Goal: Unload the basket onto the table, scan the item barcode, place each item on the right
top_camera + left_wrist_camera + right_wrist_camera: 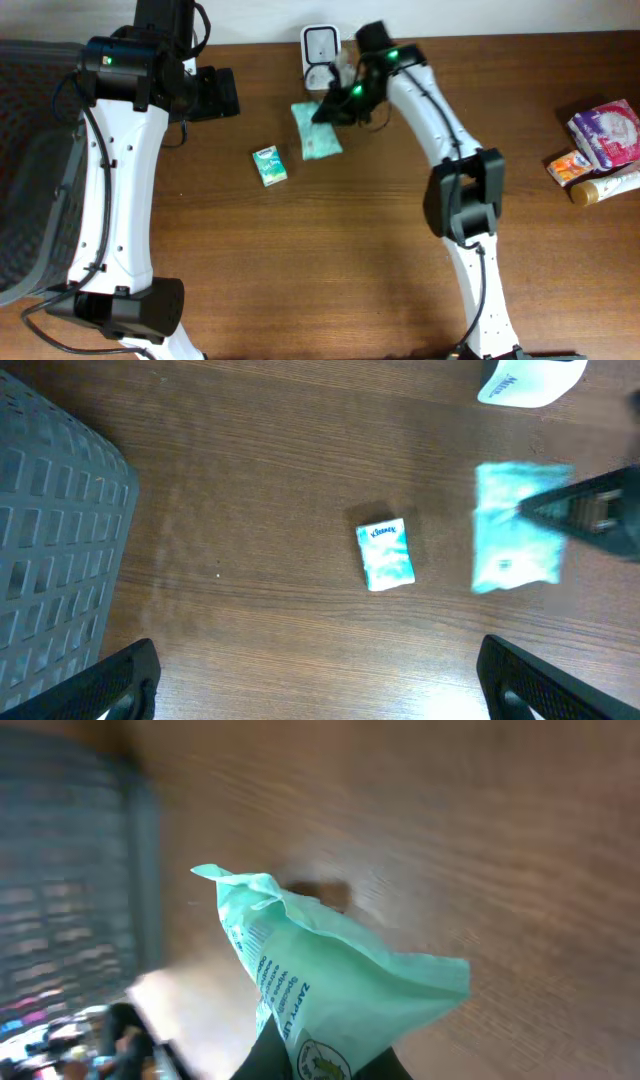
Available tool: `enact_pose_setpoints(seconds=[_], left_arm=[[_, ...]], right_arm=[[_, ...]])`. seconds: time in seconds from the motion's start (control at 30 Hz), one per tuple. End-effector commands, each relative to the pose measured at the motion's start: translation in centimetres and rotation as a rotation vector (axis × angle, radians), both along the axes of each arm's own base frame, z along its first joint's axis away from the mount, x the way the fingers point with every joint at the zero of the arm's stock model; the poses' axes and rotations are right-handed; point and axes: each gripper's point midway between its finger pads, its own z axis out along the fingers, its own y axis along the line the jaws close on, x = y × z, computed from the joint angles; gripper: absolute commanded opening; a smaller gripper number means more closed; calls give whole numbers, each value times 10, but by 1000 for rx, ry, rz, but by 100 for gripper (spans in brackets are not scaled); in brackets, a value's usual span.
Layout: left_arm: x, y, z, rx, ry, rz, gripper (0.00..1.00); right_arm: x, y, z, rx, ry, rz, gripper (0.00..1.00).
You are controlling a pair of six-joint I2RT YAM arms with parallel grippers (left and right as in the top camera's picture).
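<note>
At the far middle of the counter (300, 260), just near the white scanner (320, 50), the green packet (320, 135) is being pinched at its far edge by the right jaws, which are shut tight on it. The left jaws are being held wide open over the counter, with nothing between them.

It looks like the grabbing step is being finished. Next, the packet will likely need to be lifted and turned until its barcode is facing the scanner.

Small print on the packet is being shown only in the right wrist view, but no barcode can be made out for sure. The scanner is being missed there. The little tissue pack (387, 555) to the left of the packet is being shown best in the left wrist view.
</note>
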Motion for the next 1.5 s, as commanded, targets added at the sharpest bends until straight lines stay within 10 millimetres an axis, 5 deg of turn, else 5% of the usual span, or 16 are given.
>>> enact_pose_setpoints(seconds=[0.0, 0.17, 0.33, 0.43, 0.57, 0.97, 1.47], left_arm=[[0, 3, 5, 3, -16, 9, 99], [0, 3, 5, 2, -16, 9, 99], [0, 3, 5, 2, -16, 9, 99], [0, 3, 5, 2, -16, 9, 99], [0, 3, 5, 2, -16, 9, 99], [0, 3, 5, 3, -16, 9, 99], [0, 3, 5, 2, -16, 9, 99]], right_arm=[[7, -14, 90, 247, -185, 82, 4], [19, -44, 113, 316, -266, 71, 4], [26, -45, 158, 312, -452, 87, 4], [38, -57, 168, 158, -539, 15, 4], [44, -55, 177, 160, -602, 18, 4], [40, -33, 181, 174, -633, 57, 4], [36, -29, 178, 174, -615, 63, 4]])
